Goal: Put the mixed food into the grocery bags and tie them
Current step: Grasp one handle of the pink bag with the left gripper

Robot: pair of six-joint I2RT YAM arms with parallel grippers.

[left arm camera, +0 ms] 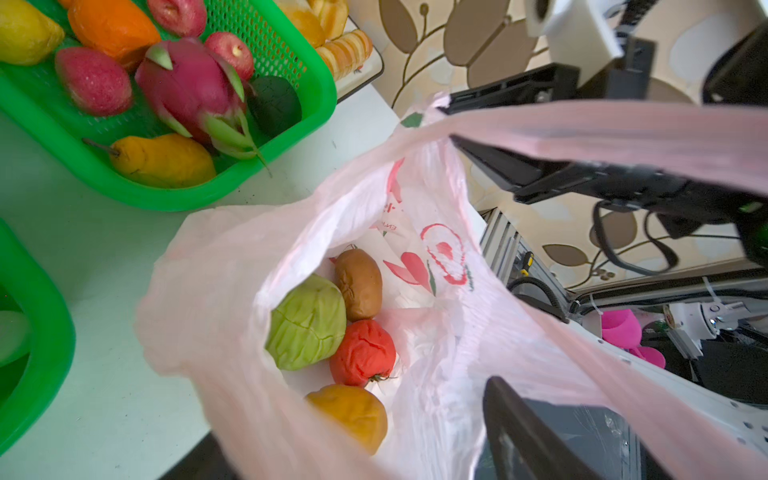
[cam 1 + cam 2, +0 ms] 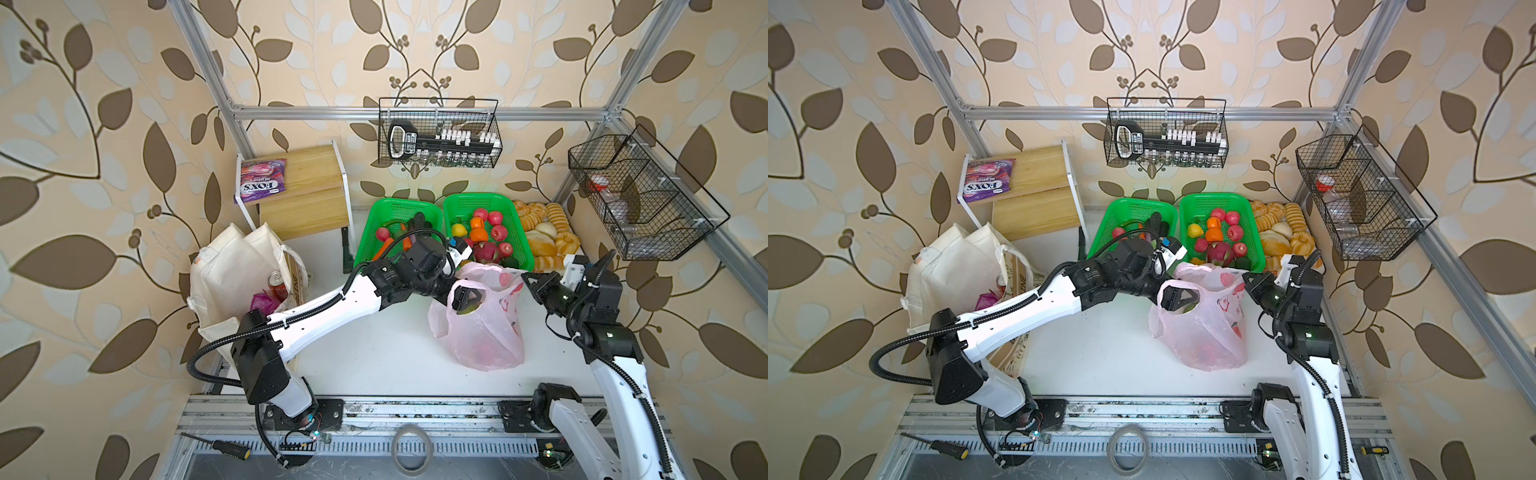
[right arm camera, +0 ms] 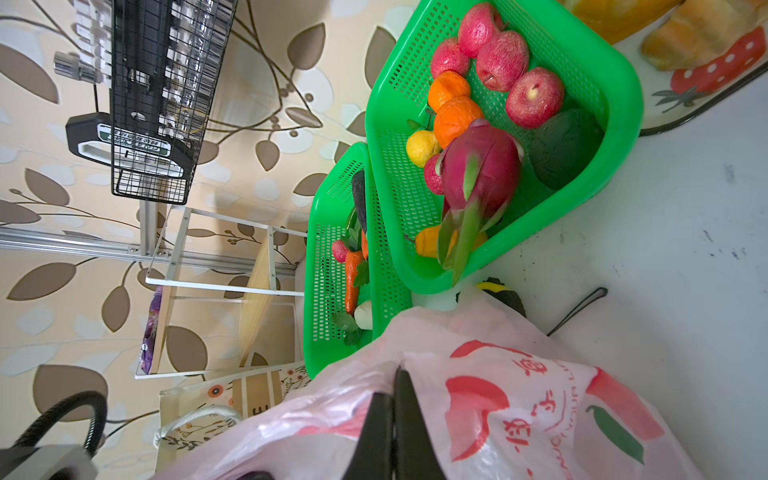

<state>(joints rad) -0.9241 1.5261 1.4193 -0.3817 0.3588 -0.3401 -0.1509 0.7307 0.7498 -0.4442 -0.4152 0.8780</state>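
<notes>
The left gripper (image 2: 465,297), jaws spread wide and clamping nothing, sits in the mouth of the pink bag (image 2: 482,332), whose right-hand rim the right gripper (image 2: 527,277) pinches with closed jaws; inside the bag lie a cabbage (image 1: 307,324), a tomato (image 1: 363,353) and two potatoes (image 1: 359,282); well left of the bag a canvas tote (image 2: 220,282) holds a soda can (image 2: 277,284); green baskets (image 2: 478,198) stand just behind the bag on the bench (image 2: 374,353)

Open tabletop (image 2: 374,353) in front of the pink bag (image 2: 486,332) — green baskets (image 2: 482,201) crowd just behind it.
</notes>
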